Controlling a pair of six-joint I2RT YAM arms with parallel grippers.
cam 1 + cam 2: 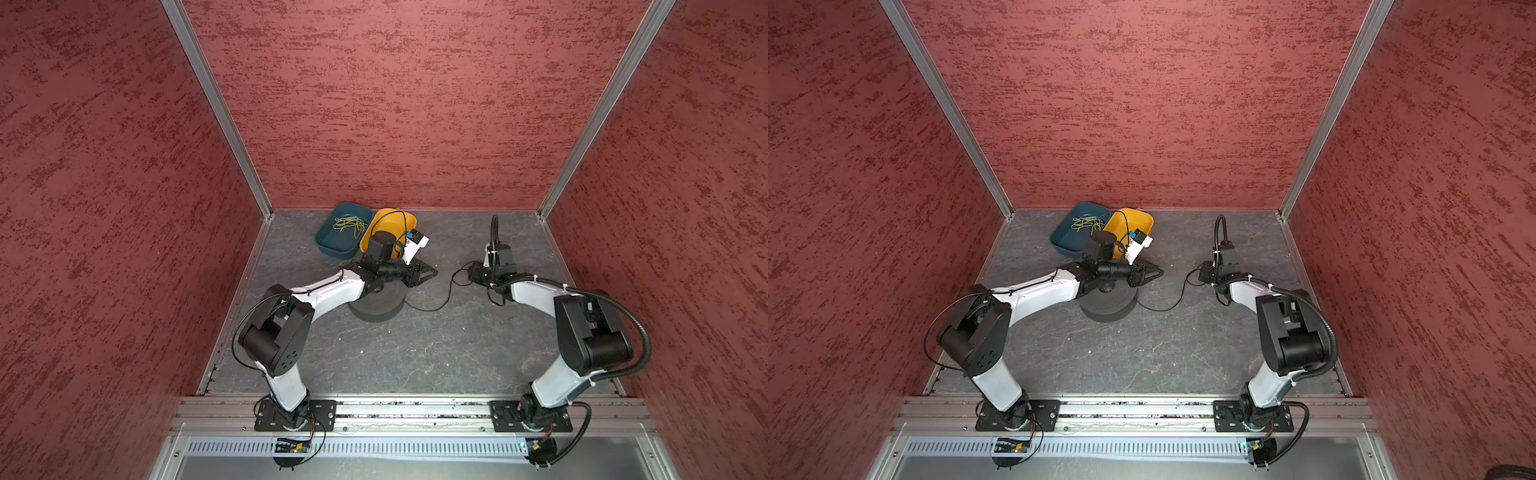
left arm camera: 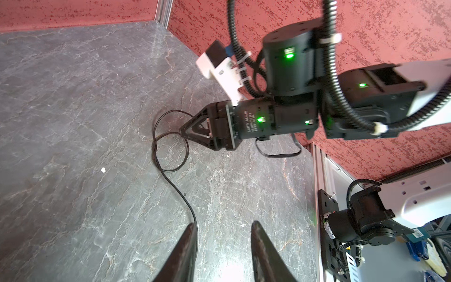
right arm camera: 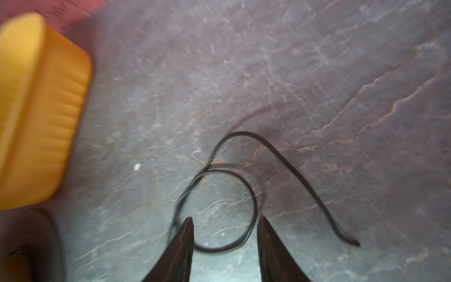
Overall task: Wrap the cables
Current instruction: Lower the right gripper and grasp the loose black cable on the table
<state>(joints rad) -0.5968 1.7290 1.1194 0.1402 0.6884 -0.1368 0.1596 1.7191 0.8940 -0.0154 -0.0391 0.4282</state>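
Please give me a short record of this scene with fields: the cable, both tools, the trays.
cable: not wrapped, loose on the table, one loop by the right tool
cable's other end: reaches the round black device
left tool: open, empty
right tool: open, over the loop, empty
blue tray: yellow-green strands inside
yellow tray: beside the blue tray, at the back

Place: robot lab test cell.
Walls: red textured wall panels (image 1: 395, 104) at 9, 12 and 3 o'clock, joined by aluminium corner posts (image 1: 217, 108).
Floor: grey stone-patterned tabletop (image 1: 415, 353).
Mount: aluminium rail (image 1: 415, 409) at 6 o'clock.
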